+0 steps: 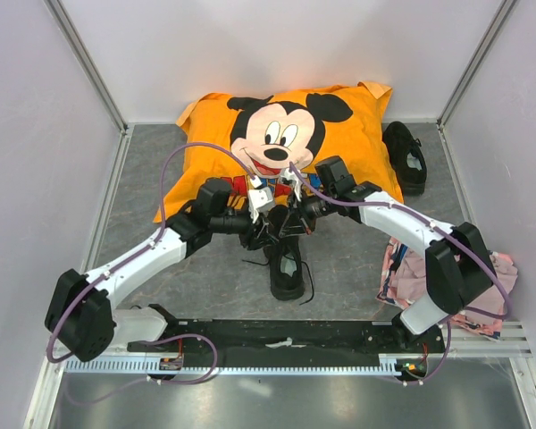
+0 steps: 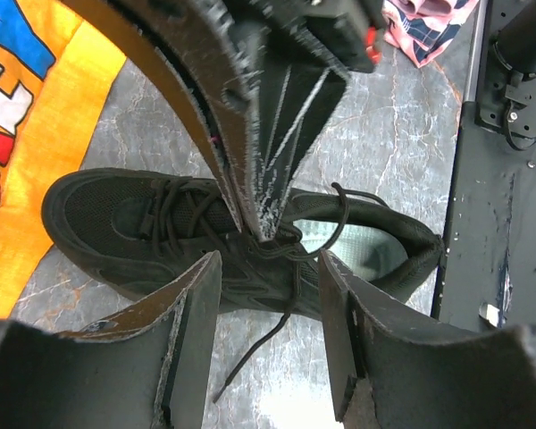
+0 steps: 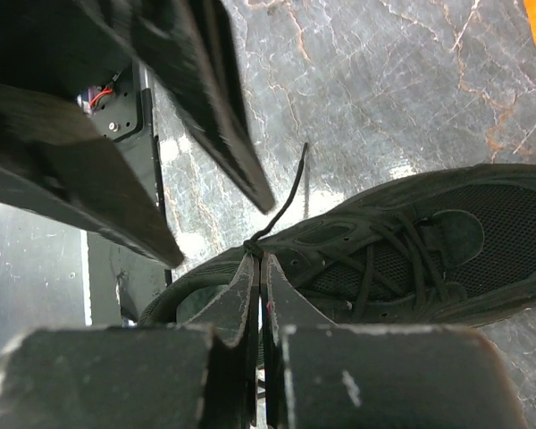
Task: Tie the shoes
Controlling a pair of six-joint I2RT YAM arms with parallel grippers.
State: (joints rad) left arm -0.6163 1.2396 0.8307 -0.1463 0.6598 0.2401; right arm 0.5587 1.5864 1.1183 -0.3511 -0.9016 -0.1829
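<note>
The right gripper (image 3: 257, 259) pinches the thin black lace (image 3: 286, 201) of the black mesh sneaker (image 3: 464, 223), the left gripper (image 2: 270, 259) gapes empty — a hard tug may slip it.

1. The top external camera hangs high at the near side, looking down and forward over the whole tabletop (image 1: 357, 259) from afar.
2. The left wrist camera looks steeply down past the left hand (image 2: 268, 259), very close.
3. The right wrist camera looks down past the right hand (image 3: 257, 262), equally close.
4. All three views share one shoe (image 1: 286, 268) and its lace (image 3: 286, 192).
</note>
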